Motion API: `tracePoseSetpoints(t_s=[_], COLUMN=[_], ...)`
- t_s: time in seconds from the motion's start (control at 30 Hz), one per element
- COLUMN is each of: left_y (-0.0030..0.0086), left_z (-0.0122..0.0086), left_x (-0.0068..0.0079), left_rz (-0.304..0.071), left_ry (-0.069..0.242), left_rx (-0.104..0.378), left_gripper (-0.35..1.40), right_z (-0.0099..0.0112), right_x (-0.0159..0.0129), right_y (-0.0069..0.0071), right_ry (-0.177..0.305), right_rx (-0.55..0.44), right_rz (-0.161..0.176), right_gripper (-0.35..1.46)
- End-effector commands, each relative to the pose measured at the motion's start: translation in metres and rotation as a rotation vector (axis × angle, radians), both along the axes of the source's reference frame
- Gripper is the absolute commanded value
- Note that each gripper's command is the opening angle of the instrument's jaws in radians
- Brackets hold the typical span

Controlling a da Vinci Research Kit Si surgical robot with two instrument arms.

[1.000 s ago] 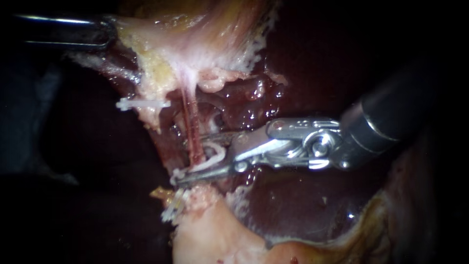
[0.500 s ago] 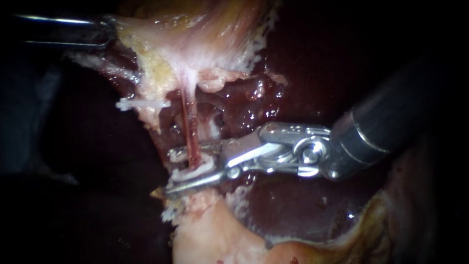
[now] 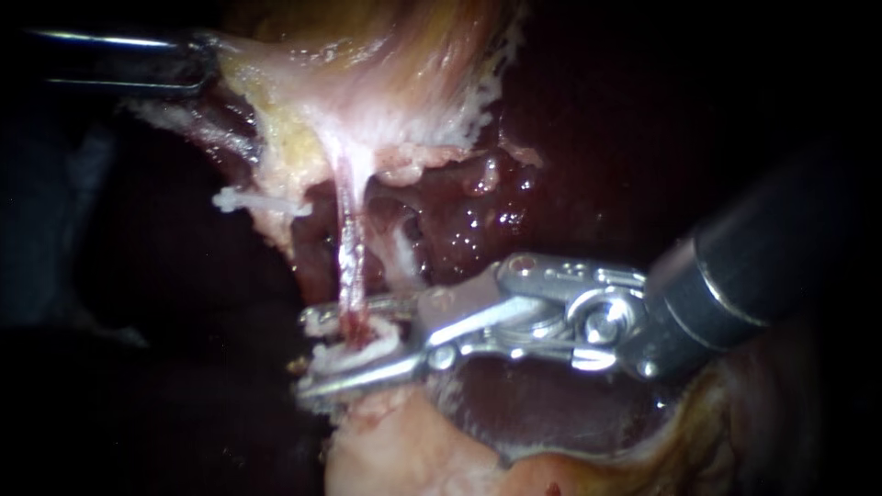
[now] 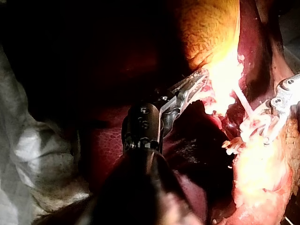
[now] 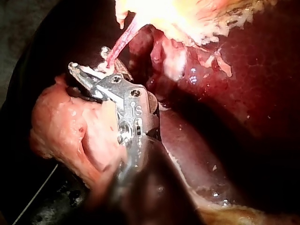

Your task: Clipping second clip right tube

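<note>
The right tube point(image 3: 347, 239), thin and pink, hangs from the pale gallbladder tissue point(image 3: 367, 83) down to the fatty tissue below. My right instrument point(image 3: 305, 354) comes in from the right, its jaws standing apart on either side of the tube's lower end. They carry a white clip point(image 3: 363, 351) that straddles the tube. The right wrist view shows the same jaws point(image 5: 91, 63) at the tube point(image 5: 119, 44). My left instrument point(image 3: 207, 60) at the upper left is shut on the gallbladder tissue and holds it up; its jaws point(image 4: 199, 84) also appear in the left wrist view.
Another white clip point(image 3: 262, 199) sits on the tissue strand left of the tube. Dark red liver point(image 3: 551, 404) lies behind and under my right instrument. Pale fatty tissue point(image 3: 395, 450) bulges just below the jaws.
My right instrument's jaws slid left across the tube and then a little down, so the tube now lies between them with the clip around it. The left instrument has stayed in place.
</note>
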State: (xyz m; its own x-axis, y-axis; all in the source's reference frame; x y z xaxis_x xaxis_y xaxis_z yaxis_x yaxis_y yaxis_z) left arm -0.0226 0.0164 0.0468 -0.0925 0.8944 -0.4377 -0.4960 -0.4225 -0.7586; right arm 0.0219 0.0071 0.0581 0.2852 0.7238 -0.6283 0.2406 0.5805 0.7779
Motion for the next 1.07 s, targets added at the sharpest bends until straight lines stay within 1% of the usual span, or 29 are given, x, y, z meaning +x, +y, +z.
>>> tracePoseSetpoints(t_s=[0.03,0.13,0.2,0.23,0.3,0.43,0.5,0.53,0.6,0.67,0.77,0.9,1.07], left_y=[0.0000,0.0000,0.0000,0.0000,0.0000,0.0000,0.0000,0.0000,0.0000,0.0000,0.0000,0.0000,0.0000], left_z=[0.0000,0.0000,0.0000,0.0000,0.0000,0.0000,0.0000,0.0000,0.0001,0.0001,0.0001,0.0001,0.0001], left_x=[0.0000,0.0000,0.0000,0.0000,0.0000,0.0000,-0.0001,-0.0001,-0.0001,-0.0001,-0.0002,-0.0003,-0.0003], left_rz=[0.000,0.000,0.000,0.000,0.000,0.000,0.000,0.000,-0.001,-0.001,-0.001,-0.002,-0.002], left_ry=[0.000,0.000,0.000,0.000,0.000,0.000,0.000,0.000,0.000,0.000,0.001,0.001,0.001], left_rx=[0.000,0.000,0.000,0.000,0.000,0.000,0.000,0.000,0.000,0.000,-0.001,-0.001,-0.001], left_gripper=[-0.35,-0.35,-0.35,-0.35,-0.35,-0.35,-0.35,-0.35,-0.35,-0.35,-0.35,-0.35,-0.35], right_z=[0.0000,0.0003,0.0005,0.0007,0.0010,0.0014,0.0015,0.0015,0.0016,0.0017,0.0019,0.0022,0.0024], right_x=[0.0000,-0.0001,-0.0002,-0.0003,-0.0005,-0.0007,-0.0008,-0.0008,-0.0008,-0.0009,-0.0010,-0.0010,-0.0011], right_y=[0.0000,0.0001,0.0003,0.0003,0.0005,0.0009,0.0009,0.0009,0.0009,0.0010,0.0008,0.0005,0.0007], right_ry=[0.001,0.001,0.003,0.002,-0.003,-0.008,-0.010,-0.012,-0.029,-0.034,-0.063,-0.066,-0.068], right_rx=[0.000,-0.001,0.000,-0.001,-0.003,-0.005,-0.006,0.000,0.037,0.035,0.024,0.021,0.026], right_rz=[-0.002,-0.003,-0.001,0.001,0.004,0.012,0.010,0.010,0.010,0.007,-0.012,-0.012,-0.014], right_gripper=[0.42,0.35,0.27,0.22,0.05,-0.15,-0.31,-0.35,-0.35,-0.35,-0.35,-0.35,-0.35])
